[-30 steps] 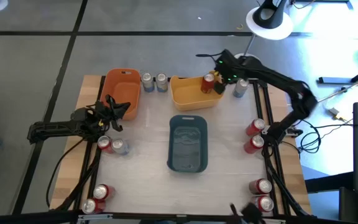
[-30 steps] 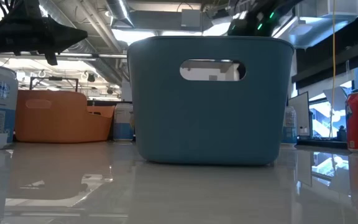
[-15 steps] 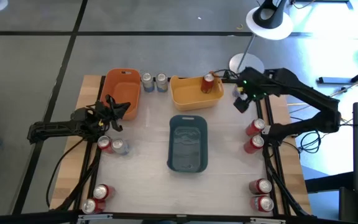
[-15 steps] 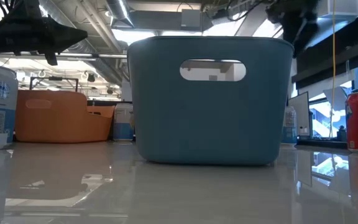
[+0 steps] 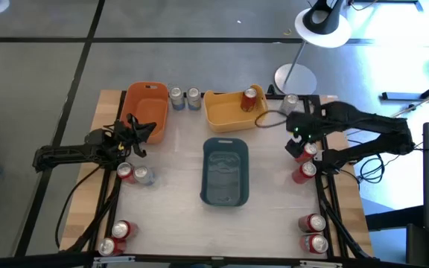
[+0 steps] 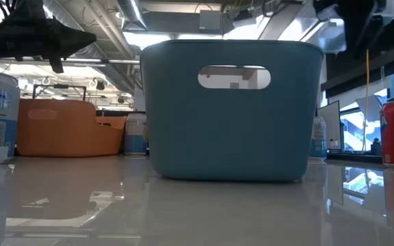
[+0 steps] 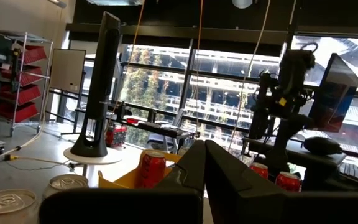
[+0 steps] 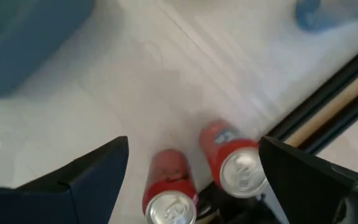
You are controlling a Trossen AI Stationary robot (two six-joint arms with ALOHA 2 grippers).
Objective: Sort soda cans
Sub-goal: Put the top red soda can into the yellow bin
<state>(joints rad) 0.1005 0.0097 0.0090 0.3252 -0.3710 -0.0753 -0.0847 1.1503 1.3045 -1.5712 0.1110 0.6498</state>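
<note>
Red and silver soda cans stand around the table's edges. One red can stands inside the yellow bin. My right gripper is open and hovers above two red cans at the table's right edge, touching neither. My left gripper is shut and empty beside the orange bin, above a red can and a silver can. Two silver cans stand between the orange and yellow bins, another right of the yellow bin.
The dark blue-grey bin sits mid-table and fills the low view. Two red cans stand at the near right corner, two at the near left. A lamp base stands beyond the far edge.
My right gripper has left a red can standing in the yellow bin. It has swung away from that bin toward the table's right edge and nearer, and now hangs over the two red cans there.
</note>
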